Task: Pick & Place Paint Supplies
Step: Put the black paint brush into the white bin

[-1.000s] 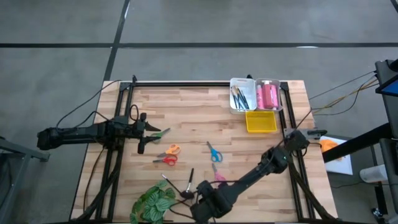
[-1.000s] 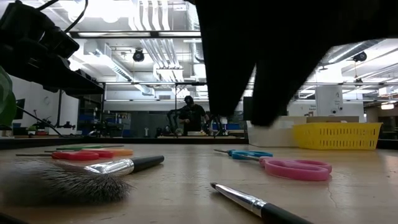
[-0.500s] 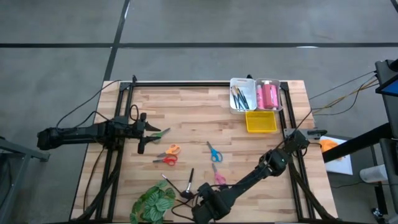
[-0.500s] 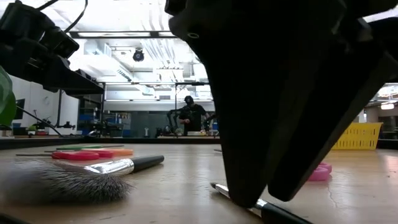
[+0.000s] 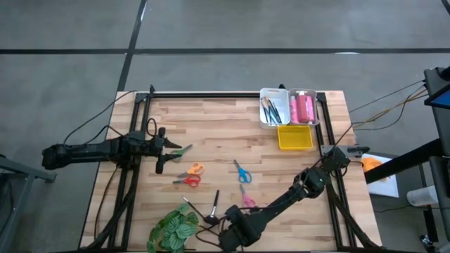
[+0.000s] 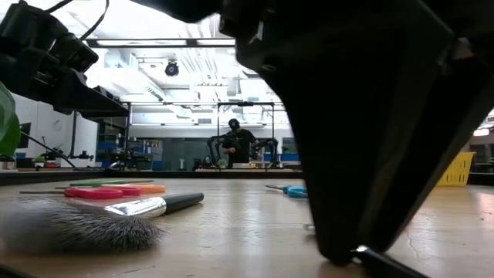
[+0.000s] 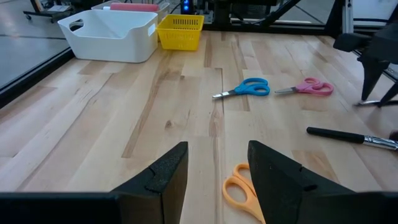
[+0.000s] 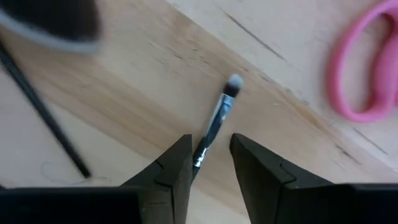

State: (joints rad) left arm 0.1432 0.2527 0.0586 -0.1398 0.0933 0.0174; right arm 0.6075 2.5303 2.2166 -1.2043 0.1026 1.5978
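Paint supplies: lying spread over the wooden table point(image 5: 211, 119), some already sitting in bins at the far right corner. Starting at the left: hovering low over the boards, left gripper point(image 5: 163, 150) with fingers point(image 7: 166, 176) standing apart and grasping nothing, green-handled scissors point(image 5: 181, 149) lying just beside its tip. Moving right: orange scissors point(image 5: 195, 169) and red scissors point(image 5: 188, 181) resting close together, the orange handles showing beneath the left fingers in the left wrist view. Nearer the front edge: leafy plant point(image 5: 172, 228), then a fluffy grey-bristled brush point(image 6: 77, 228) with a dark handle, and a dark brush point(image 5: 216, 199) lying alongside. Next: right gripper point(image 8: 210, 138) reaching down to the tabletop at the front edge, fingers parted and straddling the handle of a small thin brush point(image 8: 219, 118) without clamping it, the grey tip pointing away from the fingers. Just beyond: pink scissors point(image 5: 247, 200), and blue scissors point(image 5: 242, 172) lying farther in. Finishing at the right: white bin point(image 5: 273, 121) holding several brushes, a second clear bin point(image 5: 313, 105) holding pink tubes point(image 5: 304, 107), and a yellow basket point(image 5: 295, 137) sitting just in front of both.
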